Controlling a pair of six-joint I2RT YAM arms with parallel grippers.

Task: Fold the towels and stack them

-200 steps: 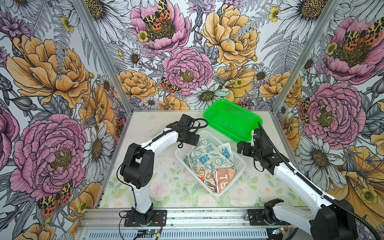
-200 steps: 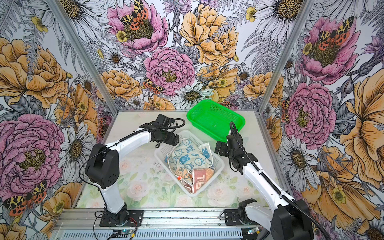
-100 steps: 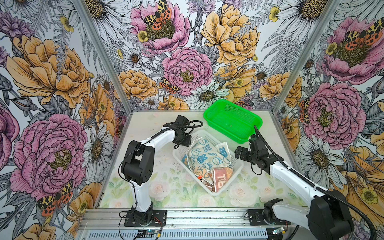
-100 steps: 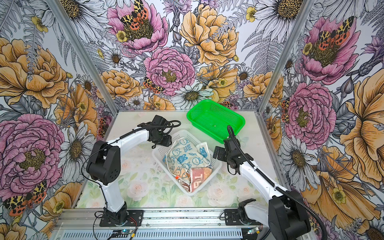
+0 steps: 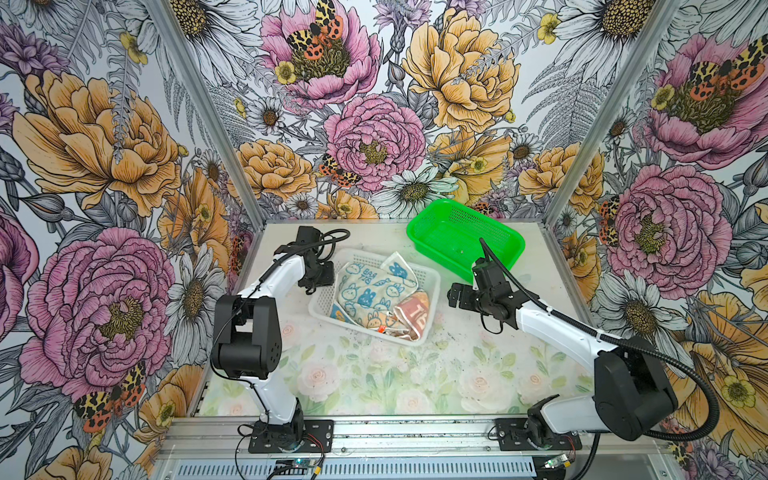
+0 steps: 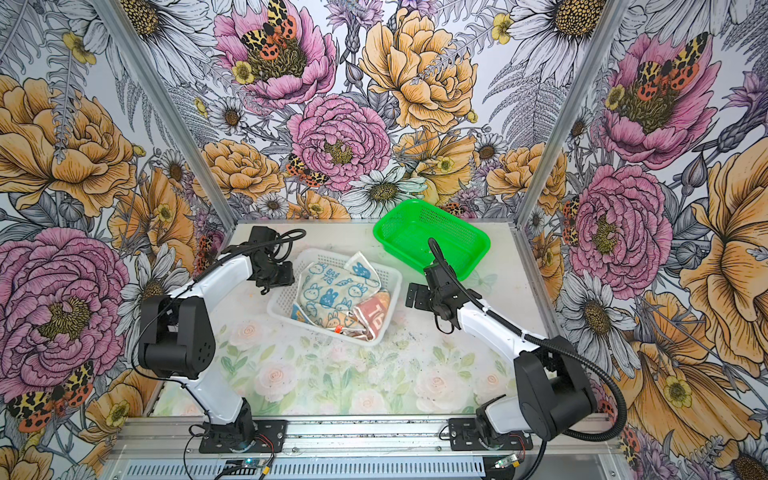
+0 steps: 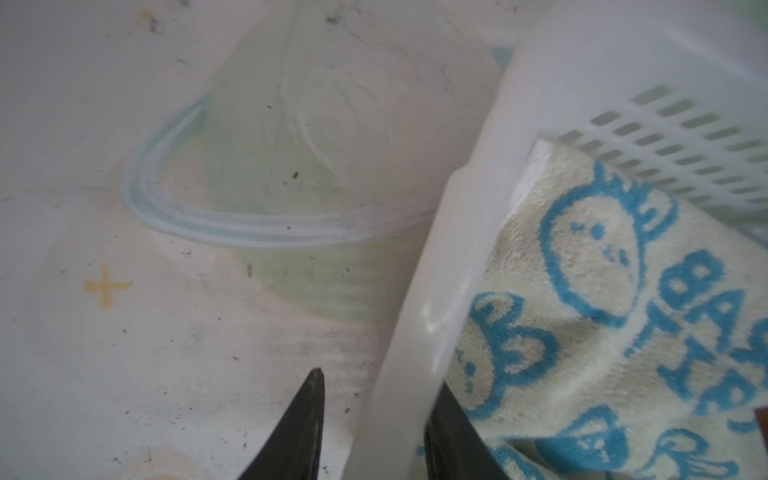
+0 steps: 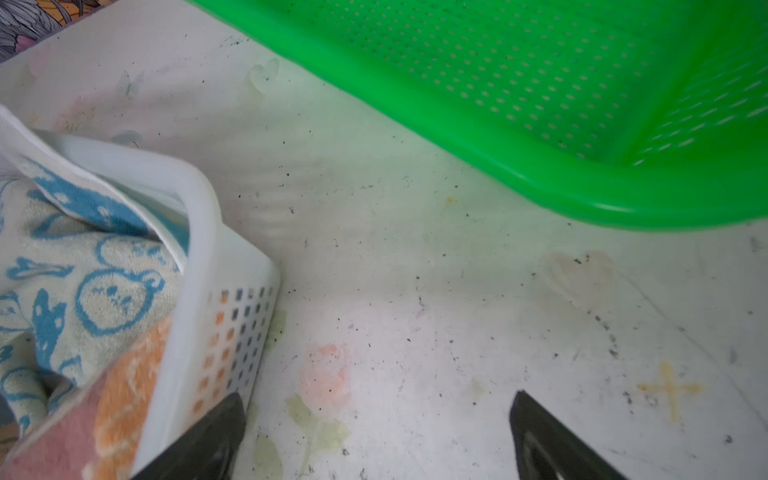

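**Left fingers astride the white basket's rim, right fingers spread wide**

In both top views the towels lie crumpled inside the white basket [image 5: 358, 257] in the middle of the table [image 5: 374, 374]. The cream towel [image 5: 370, 291] with blue bunnies is on top and the orange towel [image 5: 411, 316] sits at the basket's right end. My left gripper [image 5: 323, 281] is at the basket's left wall. My right gripper [image 5: 457, 293] hangs just off its right wall, in front of the green basket [image 5: 457, 224].

In my left wrist view my fingers [image 7: 303, 428] stand narrow, one outside the white rim and one inside against the cream towel. I cannot tell whether they pinch the wall.

In my right wrist view my fingers [image 8: 208, 440] are spread wide over bare table and hold nothing. One is just beside the white basket's corner, where the orange towel shows through the mesh
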